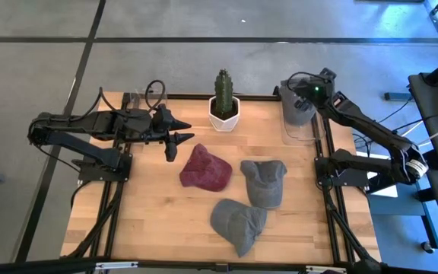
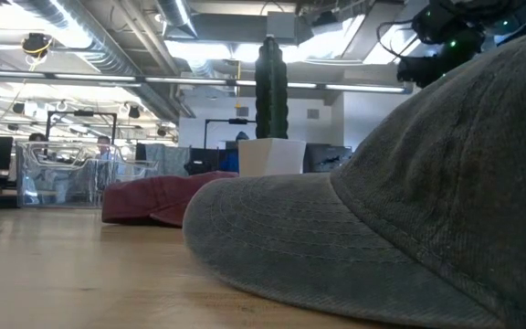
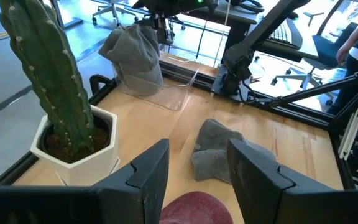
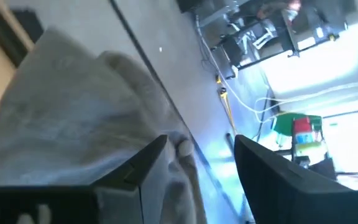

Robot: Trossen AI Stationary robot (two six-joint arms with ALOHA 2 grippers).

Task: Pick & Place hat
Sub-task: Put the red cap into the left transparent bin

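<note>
Wooden bench point(image 1: 150, 205) carried three hats; right gripper point(image 1: 304, 94) jaws stood parted beside a grey hat point(image 3: 133, 53) at far right; left gripper point(image 1: 175, 137) jaws stood parted, empty.

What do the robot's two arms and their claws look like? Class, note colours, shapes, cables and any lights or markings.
Both arms are matt black, built of slim jointed links. The left arm trails looping black cables near its wrist. The right arm carries a small green light near its wrist and a pale band near its base. The left claw has two broad, angular black fingers; the right claw has the same shape.

Matt cloth caps point(image 1: 263, 183) lie on a smooth wooden table point(image 1: 150, 221).
</note>
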